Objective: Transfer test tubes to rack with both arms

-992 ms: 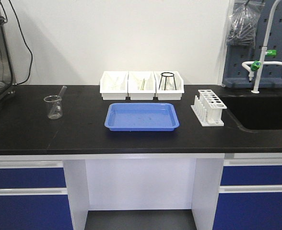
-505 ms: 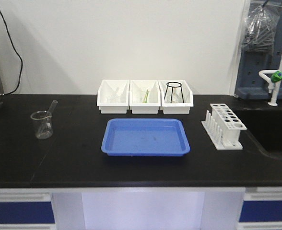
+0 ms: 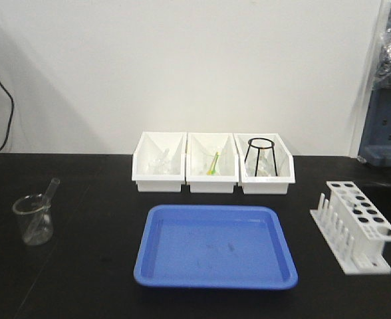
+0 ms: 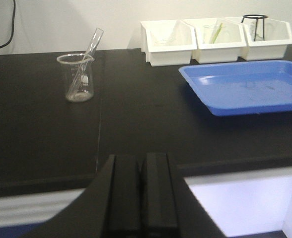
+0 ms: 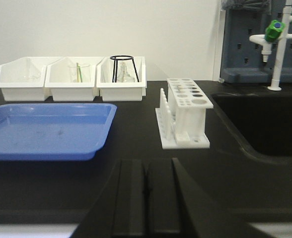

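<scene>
Closer than a second ago, everything is seen larger in the front view: the camera has been carried toward the table (image 3: 89, 266), while nothing on it has been shifted. A blue tray (image 3: 215, 249) lies at the centre. The rack (image 3: 358, 222) is stood to the right of the tray, apart from it, with every visible hole empty. Well left of the tray a beaker (image 3: 33, 222) is stood, and one test tube (image 3: 50, 189) is leant in it: clear, slender, rim upward. Neither arm is seen here.

In the left wrist view, the left gripper (image 4: 141, 163) is held low at the table's near edge, its fingers pressed together on nothing. The beaker and tube are found left of the tray, well ahead of the gripper.

In the right wrist view, the right gripper (image 5: 146, 171) is likewise pressed together and empty, with the rack just right of the tray. No tube is judged to have been transferred yet, so the whole task is left.
</scene>
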Controlling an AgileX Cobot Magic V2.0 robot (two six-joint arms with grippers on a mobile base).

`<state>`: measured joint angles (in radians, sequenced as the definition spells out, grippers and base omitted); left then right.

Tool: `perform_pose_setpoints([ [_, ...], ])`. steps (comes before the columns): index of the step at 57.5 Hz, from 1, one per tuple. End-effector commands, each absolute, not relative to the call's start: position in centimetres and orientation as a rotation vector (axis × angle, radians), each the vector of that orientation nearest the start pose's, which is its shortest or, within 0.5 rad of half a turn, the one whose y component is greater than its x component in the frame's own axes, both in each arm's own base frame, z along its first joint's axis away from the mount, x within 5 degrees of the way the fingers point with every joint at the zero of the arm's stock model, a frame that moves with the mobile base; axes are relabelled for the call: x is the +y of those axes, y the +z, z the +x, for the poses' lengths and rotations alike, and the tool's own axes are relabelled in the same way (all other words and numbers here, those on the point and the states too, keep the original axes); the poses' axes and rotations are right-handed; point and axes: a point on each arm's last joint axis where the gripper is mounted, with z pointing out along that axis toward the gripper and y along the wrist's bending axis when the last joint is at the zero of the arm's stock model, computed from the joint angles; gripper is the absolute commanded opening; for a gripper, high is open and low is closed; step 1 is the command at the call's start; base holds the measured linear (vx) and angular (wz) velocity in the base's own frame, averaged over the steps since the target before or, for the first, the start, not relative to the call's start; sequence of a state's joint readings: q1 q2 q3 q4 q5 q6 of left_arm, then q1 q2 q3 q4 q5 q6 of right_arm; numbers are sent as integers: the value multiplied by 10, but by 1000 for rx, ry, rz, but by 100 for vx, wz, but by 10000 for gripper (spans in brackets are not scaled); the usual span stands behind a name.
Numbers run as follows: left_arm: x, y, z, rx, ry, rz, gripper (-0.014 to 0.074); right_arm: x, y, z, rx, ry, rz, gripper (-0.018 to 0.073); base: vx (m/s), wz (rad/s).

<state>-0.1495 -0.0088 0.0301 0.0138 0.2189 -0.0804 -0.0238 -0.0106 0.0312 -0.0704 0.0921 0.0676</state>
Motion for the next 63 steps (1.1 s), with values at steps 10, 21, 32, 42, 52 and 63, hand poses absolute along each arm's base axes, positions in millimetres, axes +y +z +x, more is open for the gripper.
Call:
perform_pose_setpoints([
  [10, -8, 183, 56, 1650, -170, 61, -15, -1, 199, 57, 1525, -29, 10, -7, 45, 0],
  [21, -8, 183, 56, 1650, -170, 61, -15, -1, 199, 57, 1525, -29, 10, -7, 40, -2],
  [32, -8, 183, 56, 1650, -170, 61, -15, -1, 199, 57, 1525, -29, 10, -7, 35, -1],
  [42, -8, 183, 56, 1650, -170, 61, -15, -1, 199, 57, 1525, -29, 10, -7, 27, 2],
  [52, -8, 183, 56, 1650, -170, 61, -15, -1, 199, 57, 1525, -29, 10, -7, 15, -1],
  [63, -8, 183, 56, 1650, -170, 61, -15, -1, 199, 57, 1525, -29, 10, -7, 5, -2],
])
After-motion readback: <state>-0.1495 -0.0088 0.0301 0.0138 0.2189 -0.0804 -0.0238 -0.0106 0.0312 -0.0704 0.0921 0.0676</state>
